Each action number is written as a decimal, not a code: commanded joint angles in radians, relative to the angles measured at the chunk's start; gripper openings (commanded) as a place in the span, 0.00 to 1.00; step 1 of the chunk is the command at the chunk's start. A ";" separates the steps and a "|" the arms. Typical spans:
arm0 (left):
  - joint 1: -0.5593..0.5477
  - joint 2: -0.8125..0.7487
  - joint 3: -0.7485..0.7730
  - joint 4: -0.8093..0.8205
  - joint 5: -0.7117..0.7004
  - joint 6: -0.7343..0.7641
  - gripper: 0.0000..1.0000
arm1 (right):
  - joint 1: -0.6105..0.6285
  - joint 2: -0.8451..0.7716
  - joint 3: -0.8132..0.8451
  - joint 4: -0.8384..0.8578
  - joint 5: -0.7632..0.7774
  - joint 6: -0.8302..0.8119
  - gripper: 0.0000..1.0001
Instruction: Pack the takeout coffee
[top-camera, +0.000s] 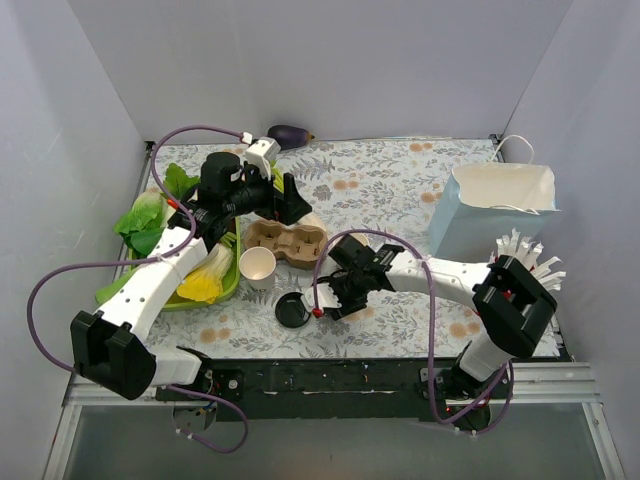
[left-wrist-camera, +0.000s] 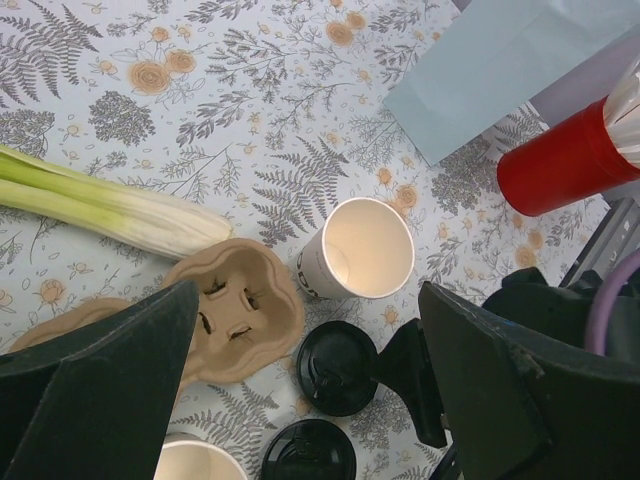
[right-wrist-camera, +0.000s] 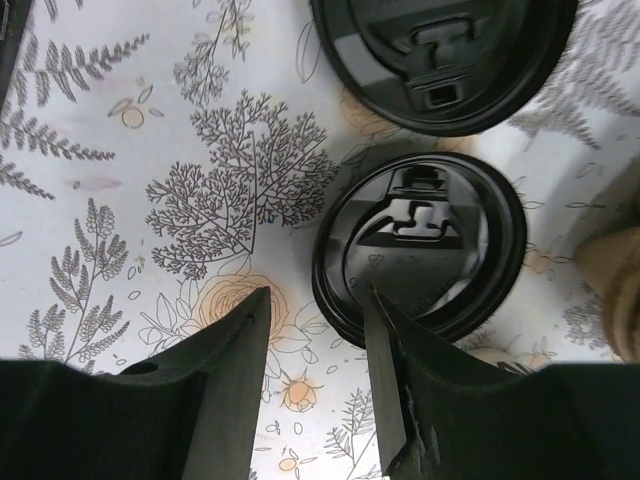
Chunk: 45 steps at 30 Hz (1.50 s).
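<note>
No cup with a lid on it shows in any view, so the takeout coffee is still without its lids. One lidless white cup (top-camera: 258, 265) stands by the cardboard cup carrier (top-camera: 285, 243). A second lidless cup with dark print (left-wrist-camera: 360, 250) stands beyond the carrier (left-wrist-camera: 235, 310). Two loose black lids (left-wrist-camera: 335, 368) (left-wrist-camera: 310, 452) lie on the table. My right gripper (right-wrist-camera: 315, 340) is open and low. Its jaws stand astride the rim of the nearer lid (right-wrist-camera: 420, 260), and the other lid (right-wrist-camera: 445, 60) lies beyond it. My left gripper (left-wrist-camera: 310, 390) is open and empty above the carrier.
A light blue paper bag (top-camera: 490, 210) stands open at the right, with a red cup of white sticks (left-wrist-camera: 570, 160) beside it. A leek (left-wrist-camera: 100, 205) lies by the carrier. A green tray of greens (top-camera: 160, 250) is at the left, and an eggplant (top-camera: 290, 133) at the back.
</note>
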 joint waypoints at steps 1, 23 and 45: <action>0.015 -0.055 -0.009 0.006 0.016 -0.004 0.94 | 0.017 0.044 -0.016 0.036 0.057 -0.068 0.49; 0.029 -0.042 0.028 0.002 0.050 0.022 0.93 | -0.085 -0.048 0.332 -0.321 -0.292 0.158 0.01; -0.063 0.178 0.025 0.011 0.222 0.128 0.92 | -0.610 0.210 0.403 -0.006 -0.977 1.164 0.01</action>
